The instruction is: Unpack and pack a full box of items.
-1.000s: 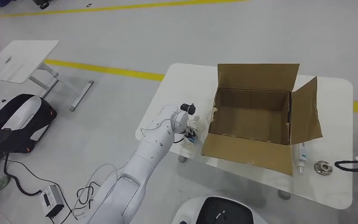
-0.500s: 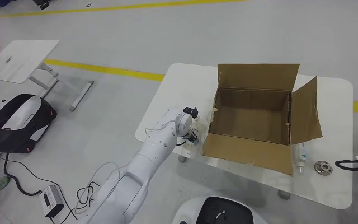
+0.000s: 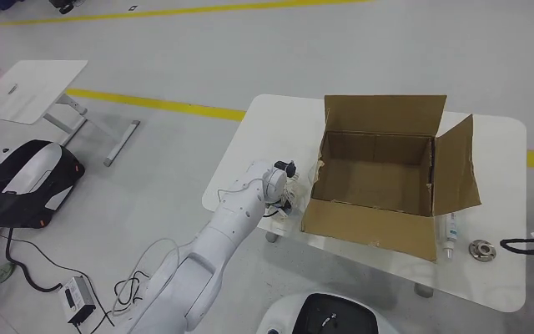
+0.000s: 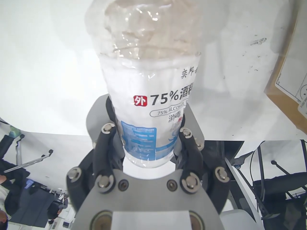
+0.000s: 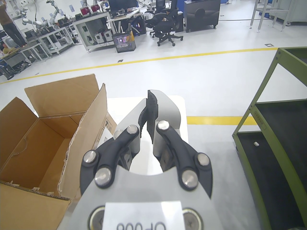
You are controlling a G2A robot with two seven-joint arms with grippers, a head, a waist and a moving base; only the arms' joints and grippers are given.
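**Left claw holding a labelled bottle beside the open box**

At the left front edge of the white table [image 3: 267, 134], the left gripper [image 4: 148, 130] is closed on the lower part of a clear bottle [image 4: 150, 72], with one finger pressed to each side of it. The bottle's white wrap label carries black print, a small red square and a blue panel near the base. The far end of the bottle points toward the wrist camera, and contact with the table cannot be judged. In the top view this gripper [image 3: 288, 196] sits just beside the left wall of the cardboard box [image 3: 367, 227].

The box stands upright near the middle of the table with its flaps raised, and its plain brown floor is in view. A white printed sticker [image 4: 292, 82] is fixed to its outer wall.

To the right of the box, a small bottle [image 3: 451, 234] lies on the table close to the box's corner. A round metal part [image 3: 480, 249] lies next to that, and a black cable [image 3: 517, 245] lies at the table's right edge.

The right gripper [image 5: 151, 106] has its pads pressed together with nothing between them. The box [image 5: 48, 130] is to one side of it and a green trolley [image 5: 275, 120] to the other.
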